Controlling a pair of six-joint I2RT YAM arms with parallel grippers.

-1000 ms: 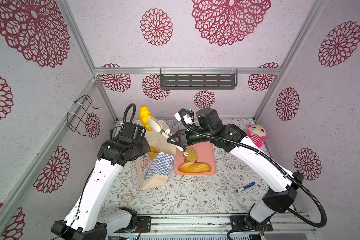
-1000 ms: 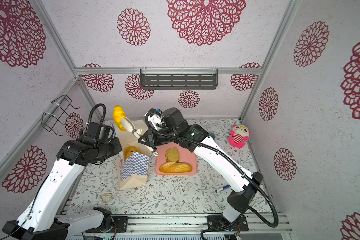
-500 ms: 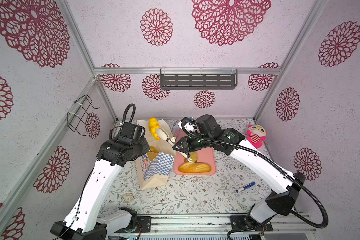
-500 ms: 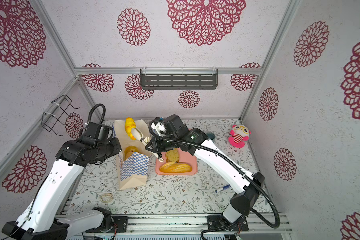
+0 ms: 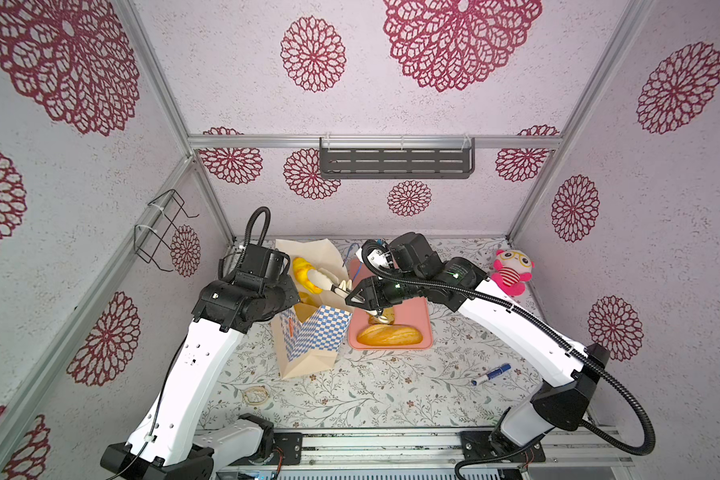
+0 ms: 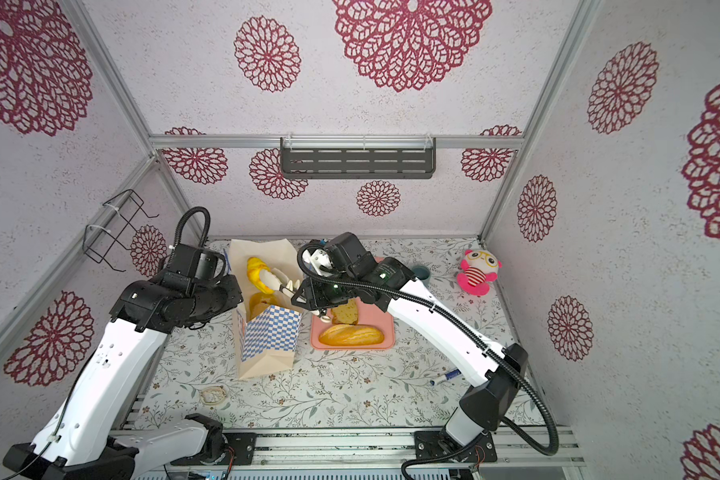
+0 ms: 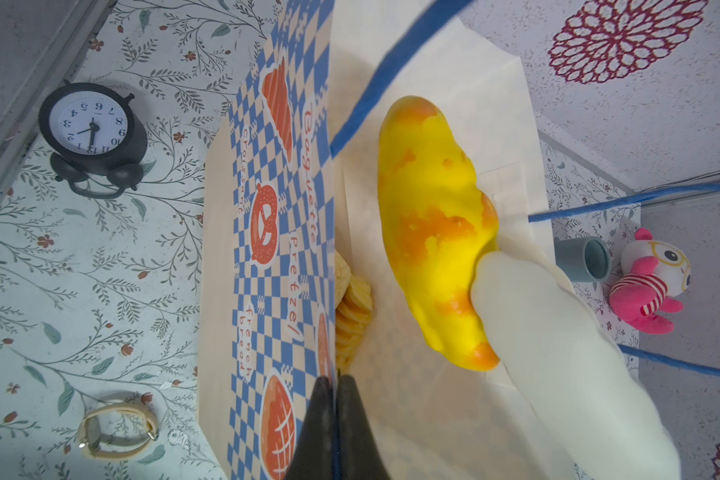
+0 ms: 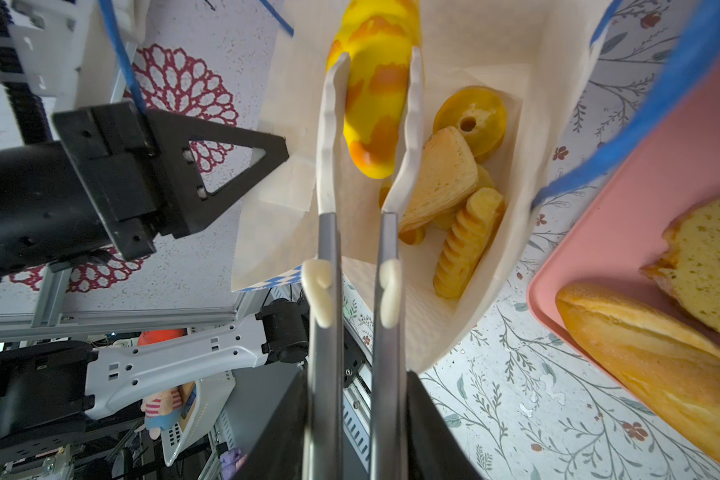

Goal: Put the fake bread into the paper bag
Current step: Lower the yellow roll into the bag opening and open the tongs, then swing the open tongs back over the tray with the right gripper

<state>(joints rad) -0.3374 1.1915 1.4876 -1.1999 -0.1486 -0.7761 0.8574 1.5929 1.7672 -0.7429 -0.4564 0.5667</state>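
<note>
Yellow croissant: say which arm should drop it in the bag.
Right: the right gripper holds the tongs carrying the croissant over the open bag; the left gripper pinches the bag's edge.

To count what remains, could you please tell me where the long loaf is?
In both top views the long loaf lies along the near edge of the pink tray, just right of the paper bag.

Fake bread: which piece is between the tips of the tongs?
The bright yellow croissant with orange patches, in the mouth of the open paper bag. The rest lie inside the bag or on the pink tray.
</note>
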